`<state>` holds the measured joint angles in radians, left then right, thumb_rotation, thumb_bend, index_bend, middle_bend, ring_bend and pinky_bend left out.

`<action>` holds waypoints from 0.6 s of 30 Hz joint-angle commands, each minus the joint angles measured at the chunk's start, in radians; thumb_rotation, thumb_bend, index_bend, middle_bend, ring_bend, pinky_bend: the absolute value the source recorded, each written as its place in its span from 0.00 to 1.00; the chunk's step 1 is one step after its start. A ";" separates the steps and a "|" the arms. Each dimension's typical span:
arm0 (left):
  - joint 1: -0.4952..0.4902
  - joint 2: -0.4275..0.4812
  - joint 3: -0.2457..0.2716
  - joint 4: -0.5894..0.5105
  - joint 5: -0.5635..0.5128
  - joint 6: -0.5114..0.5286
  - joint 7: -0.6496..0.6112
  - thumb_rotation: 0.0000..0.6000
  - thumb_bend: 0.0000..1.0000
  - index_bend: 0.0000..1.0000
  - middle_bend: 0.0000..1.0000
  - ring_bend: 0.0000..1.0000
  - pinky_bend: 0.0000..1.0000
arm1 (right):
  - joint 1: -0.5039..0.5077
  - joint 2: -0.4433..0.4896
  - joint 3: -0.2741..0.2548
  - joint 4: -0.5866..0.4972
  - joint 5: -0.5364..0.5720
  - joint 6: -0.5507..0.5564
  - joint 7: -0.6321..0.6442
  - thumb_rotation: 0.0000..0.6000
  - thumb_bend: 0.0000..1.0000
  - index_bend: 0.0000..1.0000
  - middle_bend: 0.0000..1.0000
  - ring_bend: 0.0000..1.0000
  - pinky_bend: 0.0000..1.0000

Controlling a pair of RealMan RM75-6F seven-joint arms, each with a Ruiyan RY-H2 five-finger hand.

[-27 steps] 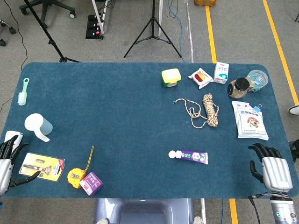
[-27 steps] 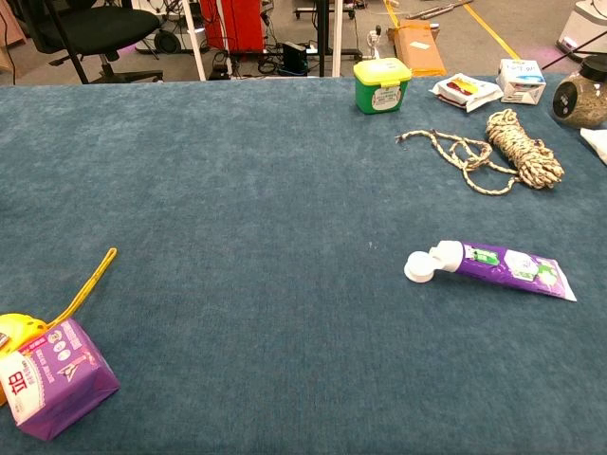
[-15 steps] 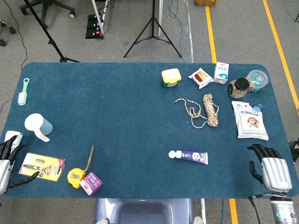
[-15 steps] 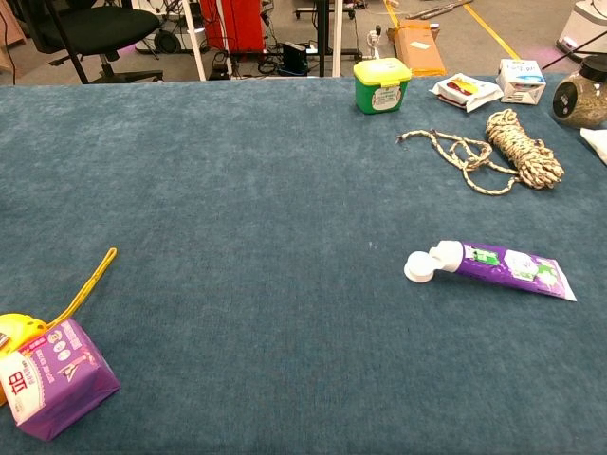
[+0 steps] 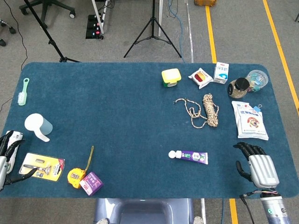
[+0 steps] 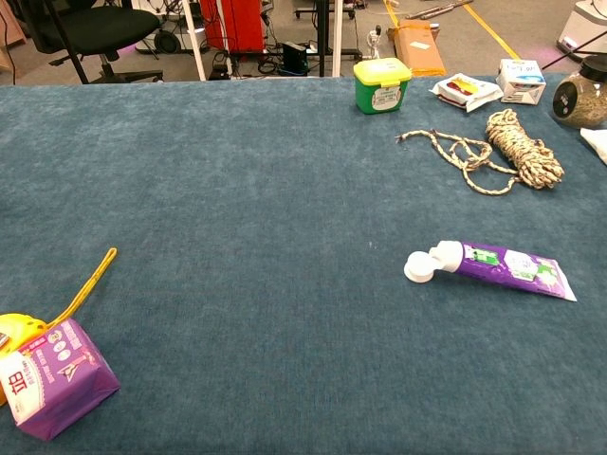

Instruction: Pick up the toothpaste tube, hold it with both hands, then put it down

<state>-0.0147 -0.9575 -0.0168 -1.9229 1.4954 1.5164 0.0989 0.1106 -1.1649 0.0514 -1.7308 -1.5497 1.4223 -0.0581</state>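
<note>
The toothpaste tube (image 5: 188, 156) is purple with a white cap and lies flat on the blue table, cap to the left; the chest view shows the tube (image 6: 493, 264) at mid right. My right hand (image 5: 257, 168) hovers at the near right edge, a hand's width right of the tube, its fingers apart and holding nothing. My left hand (image 5: 5, 158) is at the near left edge, far from the tube, fingers spread and empty. Neither hand shows in the chest view.
A coiled rope (image 5: 205, 110), a yellow-lidded green tub (image 5: 171, 77), snack packs (image 5: 202, 77), a jar (image 5: 238, 87) and a white pouch (image 5: 251, 120) sit behind the tube. At near left lie a razor pack (image 5: 41, 166), yellow tape measure (image 5: 75, 176), purple packet (image 5: 91, 183) and white cup (image 5: 38, 126).
My right hand has moved left and a little forward, toward the tube. My left hand has risen slightly. The tube has not moved.
</note>
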 commanded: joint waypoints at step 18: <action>-0.026 0.054 -0.009 -0.036 -0.043 -0.048 -0.003 0.75 0.00 0.18 0.01 0.00 0.05 | 0.178 -0.236 0.054 0.030 0.161 -0.236 -0.276 1.00 0.20 0.16 0.17 0.15 0.19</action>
<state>-0.0402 -0.9041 -0.0261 -1.9595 1.4537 1.4695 0.0972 0.2751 -1.3795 0.0995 -1.7150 -1.4063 1.1994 -0.3162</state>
